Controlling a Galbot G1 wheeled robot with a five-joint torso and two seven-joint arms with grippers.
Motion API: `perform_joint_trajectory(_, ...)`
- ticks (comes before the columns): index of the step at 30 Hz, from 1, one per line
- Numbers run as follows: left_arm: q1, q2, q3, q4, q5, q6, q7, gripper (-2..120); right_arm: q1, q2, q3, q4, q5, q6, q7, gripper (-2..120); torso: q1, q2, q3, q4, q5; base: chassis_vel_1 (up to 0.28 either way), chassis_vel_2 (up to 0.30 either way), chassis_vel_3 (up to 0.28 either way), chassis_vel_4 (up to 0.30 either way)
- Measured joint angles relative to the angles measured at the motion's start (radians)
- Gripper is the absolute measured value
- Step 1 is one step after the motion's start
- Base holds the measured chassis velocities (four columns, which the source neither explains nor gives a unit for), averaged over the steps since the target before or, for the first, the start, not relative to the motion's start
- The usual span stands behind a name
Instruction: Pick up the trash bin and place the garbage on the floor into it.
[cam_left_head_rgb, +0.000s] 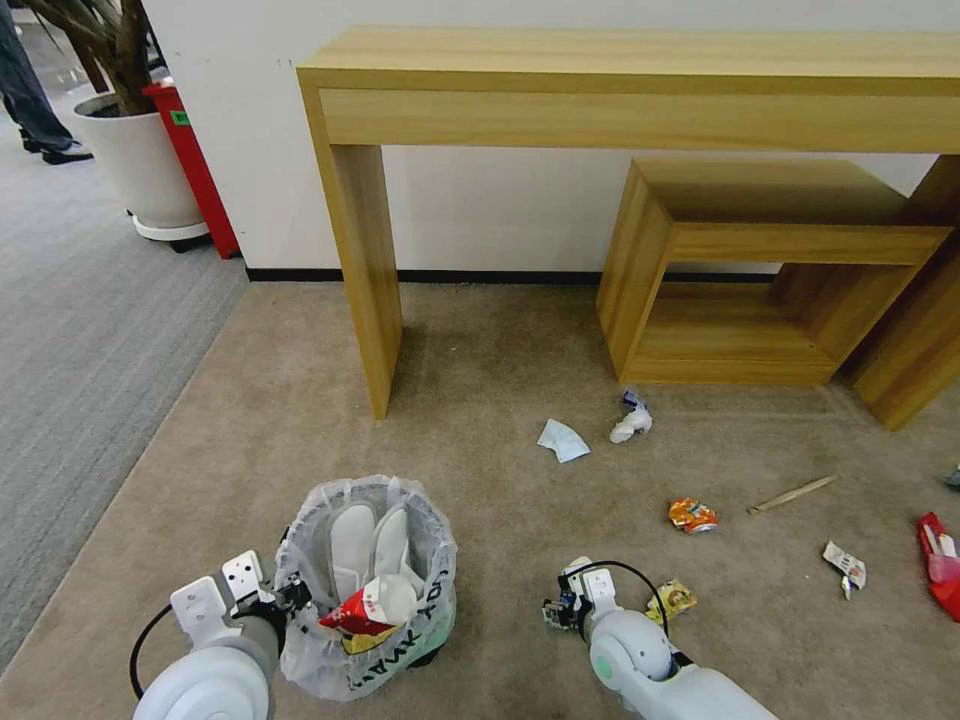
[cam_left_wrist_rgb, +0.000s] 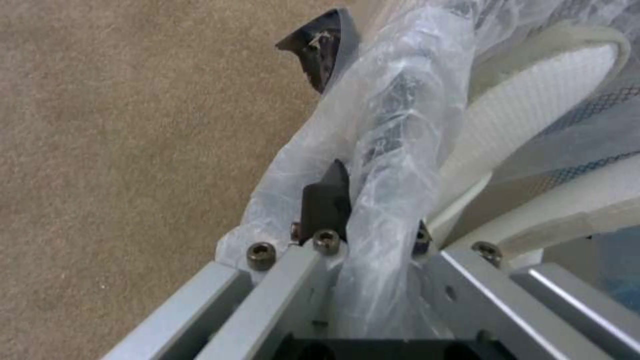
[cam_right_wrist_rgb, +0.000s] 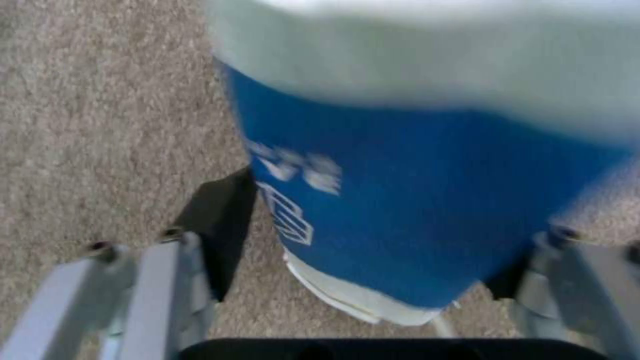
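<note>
The trash bin (cam_left_head_rgb: 400, 655), lined with a lettered translucent bag, stands on the beige floor (cam_left_head_rgb: 480, 400) at the lower left. Two white slippers (cam_left_head_rgb: 352, 540) and a crushed red cup (cam_left_head_rgb: 360, 612) lie inside it. My left gripper (cam_left_head_rgb: 292, 595) is shut on the bin's bagged rim (cam_left_wrist_rgb: 400, 125), one finger (cam_left_wrist_rgb: 327, 205) outside it. To the bin's right, my right gripper (cam_left_head_rgb: 560, 605) sits low over the carpet, its open fingers closing around a blue-white carton (cam_right_wrist_rgb: 413, 200). Other garbage lies around: a tissue (cam_left_head_rgb: 563, 440), an orange can (cam_left_head_rgb: 692, 516), a wooden stick (cam_left_head_rgb: 792, 495) and a red wrapper (cam_left_head_rgb: 940, 565).
A wooden desk (cam_left_head_rgb: 640, 90) stands against the wall, its leg (cam_left_head_rgb: 365, 270) ahead of the bin, and a low wooden shelf (cam_left_head_rgb: 760, 270) sits under it at the right. Grey striped carpet (cam_left_head_rgb: 80, 300) and a white planter (cam_left_head_rgb: 140, 160) are at the left.
</note>
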Motion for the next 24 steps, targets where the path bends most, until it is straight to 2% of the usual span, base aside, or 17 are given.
perform_joint_trajectory(3, -0.004, 0.004, 0.004, 0.005, -0.002, -0.003, 0.000, 1, 0.000, -0.001, 0.002, -0.005, -0.007, 0.015, -0.013, 51, 0.000, 0.000, 0.000, 0.0000, 0.0000, 0.000, 0.000, 0.000, 0.000)
perform_joint_trajectory(4, -0.004, 0.004, 0.004, 0.005, -0.002, -0.003, 0.000, 1, 0.000, -0.001, 0.002, -0.005, -0.007, 0.015, -0.013, 51, 0.000, 0.000, 0.000, 0.0000, 0.0000, 0.000, 0.000, 0.000, 0.000)
perform_joint_trajectory(7, -0.007, 0.009, 0.005, 0.010, -0.003, -0.007, 0.000, 1, 0.004, -0.002, 0.006, -0.011, -0.011, 0.029, -0.018, 35, 0.000, 0.000, 0.000, 0.0000, 0.0000, 0.000, 0.000, 0.000, 0.000)
perform_joint_trajectory(9, -0.007, 0.009, 0.005, 0.010, -0.003, -0.008, 0.000, 1, 0.004, -0.002, 0.006, -0.012, -0.012, 0.031, -0.019, 34, 0.000, 0.000, 0.000, 0.0000, 0.0000, 0.000, 0.000, 0.000, 0.000)
perform_joint_trajectory(11, -0.007, 0.013, 0.004, 0.011, -0.006, -0.010, 0.000, 1, 0.007, -0.005, 0.006, -0.014, -0.020, 0.042, -0.026, 22, 0.000, 0.000, 0.000, 0.0000, 0.0000, 0.000, 0.000, 0.000, 0.000)
perform_joint_trajectory(12, -0.007, 0.013, 0.004, 0.011, -0.006, -0.010, 0.000, 1, 0.007, -0.005, 0.006, -0.014, -0.020, 0.042, -0.026, 22, 0.000, 0.000, 0.000, 0.0000, 0.0000, 0.000, 0.000, 0.000, 0.000)
perform_joint_trajectory(15, -0.008, 0.019, -0.002, 0.012, -0.010, -0.012, -0.001, 1, 0.011, -0.006, 0.010, -0.012, -0.020, 0.050, -0.034, 7, 0.000, 0.000, 0.000, 0.0000, 0.0001, 0.000, 0.000, 0.000, 0.000)
perform_joint_trajectory(17, -0.008, 0.020, -0.002, 0.012, -0.011, -0.013, -0.001, 1, 0.011, -0.006, 0.011, -0.011, -0.020, 0.051, -0.035, 6, 0.000, 0.000, 0.000, 0.0000, 0.0000, 0.000, 0.000, 0.000, 0.000)
perform_joint_trajectory(18, -0.008, 0.021, -0.004, 0.012, -0.012, -0.013, -0.001, 1, 0.012, -0.007, 0.014, -0.006, -0.020, 0.056, -0.041, 0, 0.000, 0.000, 0.000, 0.0000, 0.0000, 0.000, 0.000, 0.000, 0.000)
perform_joint_trajectory(24, -0.003, 0.027, -0.010, 0.009, -0.021, -0.013, -0.004, 1, 0.008, -0.037, 0.058, 0.063, -0.068, 0.107, -0.101, 0, 0.000, 0.000, 0.000, 0.0000, 0.0001, 0.000, 0.000, 0.000, 0.000)
